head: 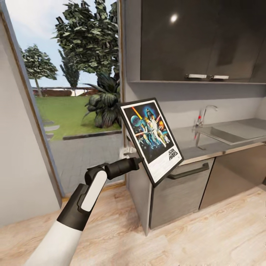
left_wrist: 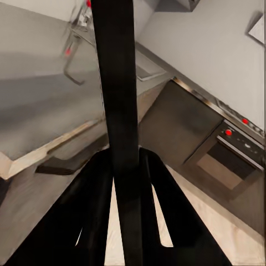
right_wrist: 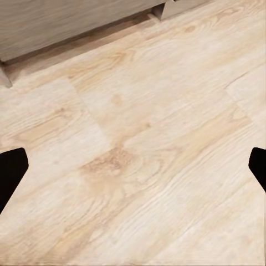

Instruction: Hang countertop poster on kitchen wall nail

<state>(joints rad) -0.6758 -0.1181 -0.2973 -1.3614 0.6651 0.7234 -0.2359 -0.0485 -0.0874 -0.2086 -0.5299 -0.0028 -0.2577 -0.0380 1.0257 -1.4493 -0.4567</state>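
1. Grey brushed-metal kitchen countertop (head: pixel 218 146) with sink runs right, beyond my framed Star Wars poster (head: pixel 151 138).
2. My left gripper (left_wrist: pixel 126 183) clamps the poster's edge, holding it tilted in the air.
3. My right gripper (right_wrist: pixel 133 172) hangs spread apart over pale wooden floor (right_wrist: pixel 138 138).

The poster (head: pixel 151 139) reads "STAR WARS" in its lower white border.

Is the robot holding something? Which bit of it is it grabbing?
Yes: the left gripper pinches the poster by the edge of its thin black frame. The right gripper holds nothing.
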